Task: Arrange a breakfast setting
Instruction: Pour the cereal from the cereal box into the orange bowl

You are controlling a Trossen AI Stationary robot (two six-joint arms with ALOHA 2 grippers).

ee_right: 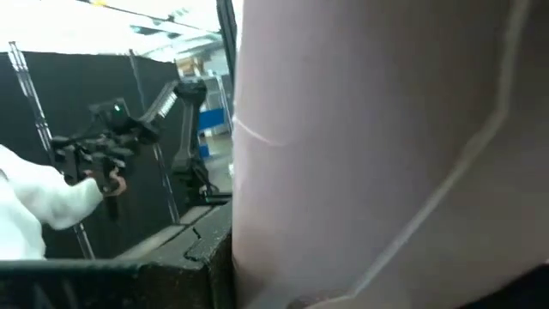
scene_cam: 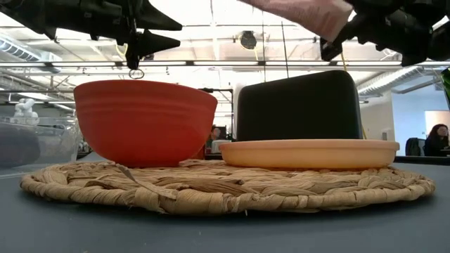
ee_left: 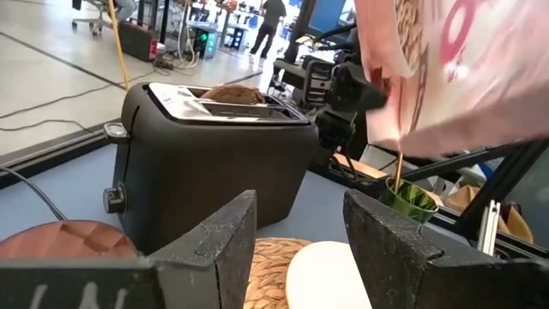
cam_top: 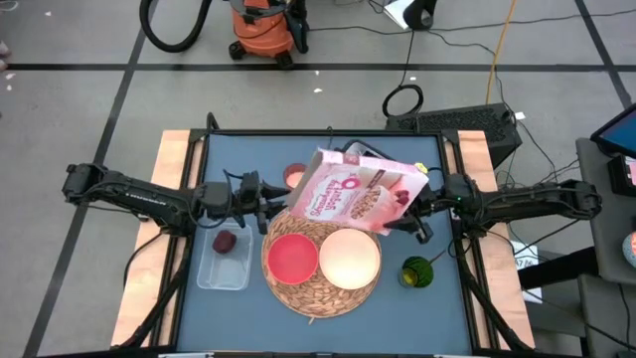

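A pink cereal bag (cam_top: 353, 189) hangs over the table's middle, with my right gripper (cam_top: 407, 211) shut on it. It covers most of a black toaster (ee_left: 214, 150), whose slot holds browned toast (ee_left: 232, 93). A red bowl (cam_top: 290, 257) and a cream plate (cam_top: 349, 257) sit side by side on the round straw mat (cam_top: 320, 293). My left gripper (ee_left: 300, 232) stands open beside the bag's left edge, above the mat's far left rim, with nothing between its fingers. A dark red fruit (cam_top: 225, 242) lies in a clear tub. A gold spoon (ee_left: 398, 167) stands in a green cup (cam_top: 417, 271). My right gripper holds the pink bag by its right end (cam_top: 397, 199), coming in about level from the table's right side. The bag fills more than half of the right wrist view and hides the place of contact. It is lifted clear and tilted above the toaster and the mat's far edge.
A clear plastic tub (cam_top: 223, 261) stands left of the mat. A round reddish disc (cam_top: 295, 176) lies at the back, left of the toaster. Wooden strips edge the blue table on both sides. People and desks show in the room beyond.
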